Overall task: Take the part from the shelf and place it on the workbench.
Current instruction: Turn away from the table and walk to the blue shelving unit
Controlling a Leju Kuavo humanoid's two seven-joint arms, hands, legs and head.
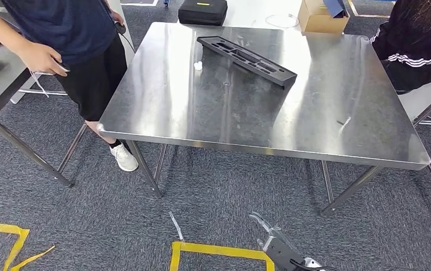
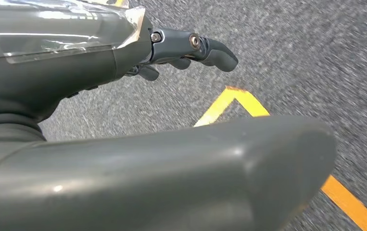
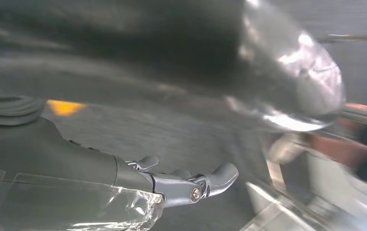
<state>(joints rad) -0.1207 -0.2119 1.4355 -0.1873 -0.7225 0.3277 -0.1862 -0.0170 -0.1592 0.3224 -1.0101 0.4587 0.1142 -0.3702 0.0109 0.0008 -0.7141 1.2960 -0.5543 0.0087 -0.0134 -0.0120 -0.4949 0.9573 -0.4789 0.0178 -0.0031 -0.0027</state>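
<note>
bench: the bench stands ahead in the head view, on the floor
part: the part lies on the bench, toward its far side, set at a slant
small piece: a small piece lies on the bench just left of the part
case: a case sits behind the bench, a box to its right
people: a person stands left of the bench; another person is at its right
tape: tape lines lie on the floor before the bench
right robot hand: the right robot hand hangs low, near the tape
</note>
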